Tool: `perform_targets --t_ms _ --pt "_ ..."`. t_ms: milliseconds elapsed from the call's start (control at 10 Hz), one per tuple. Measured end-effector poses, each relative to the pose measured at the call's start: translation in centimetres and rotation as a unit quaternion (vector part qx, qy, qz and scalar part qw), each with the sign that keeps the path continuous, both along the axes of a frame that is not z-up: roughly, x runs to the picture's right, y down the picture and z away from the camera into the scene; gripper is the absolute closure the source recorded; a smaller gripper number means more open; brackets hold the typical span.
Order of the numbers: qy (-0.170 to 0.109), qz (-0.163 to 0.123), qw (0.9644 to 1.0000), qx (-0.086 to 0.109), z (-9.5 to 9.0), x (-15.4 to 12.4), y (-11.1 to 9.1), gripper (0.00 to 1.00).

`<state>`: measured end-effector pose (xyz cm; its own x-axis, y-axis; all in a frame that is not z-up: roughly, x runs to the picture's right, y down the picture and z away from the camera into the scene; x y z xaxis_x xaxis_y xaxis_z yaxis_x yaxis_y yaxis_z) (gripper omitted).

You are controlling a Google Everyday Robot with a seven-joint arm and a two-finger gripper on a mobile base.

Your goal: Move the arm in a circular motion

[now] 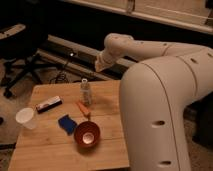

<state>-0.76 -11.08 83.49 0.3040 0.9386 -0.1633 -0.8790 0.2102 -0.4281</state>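
Arm (165, 100), cream-white and built of thick rounded segments, filled the right side of the frame. Its bulky near segment rose from the lower right, and a slimmer link ran across the upper centre to a bulbous joint, then tapered down to the wrist. Its gripper (98, 65) hung near centre frame over the far edge of a wooden table (45, 150), higher in the frame than a small clear bottle (86, 92) and apart from it. The gripper was closed, with nothing visibly held. By its look, the arm was heavy, stiff and smooth-shelled. It needed no grasping, since its own joints would sweep the circle. The bottle looked light and easily toppled if the wrist dipped. No brand or writing could be read anywhere; a flat dark-and-white packet (48, 104) at the table's left showed no legible lettering.
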Motion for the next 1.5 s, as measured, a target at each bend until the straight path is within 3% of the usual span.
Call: perform_targets --t_ms 200,400,600,800,900,1100,1300,1500 --pt "0.046 0.04 0.9979 -0.022 0.4 6.2 2.3 1.0" --pt "0.087 0.071 0.9925 -0.048 -0.8 11.3 5.6 1.0" --pt "0.096 0.052 0.9909 -0.079 -3.4 12.1 9.4 1.0" --pt "0.092 0.002 0.99 -0.106 -6.7 10.8 12.9 1.0" --pt "0.082 -0.044 0.9879 -0.124 -9.5 9.3 15.2 1.0" --pt "0.063 -0.089 0.985 -0.134 -12.6 7.3 16.7 1.0" --pt "0.0 -0.136 0.9831 -0.122 -15.6 1.1 15.9 1.0" --pt "-0.071 -0.17 0.9793 -0.084 -16.5 -6.4 12.9 1.0"
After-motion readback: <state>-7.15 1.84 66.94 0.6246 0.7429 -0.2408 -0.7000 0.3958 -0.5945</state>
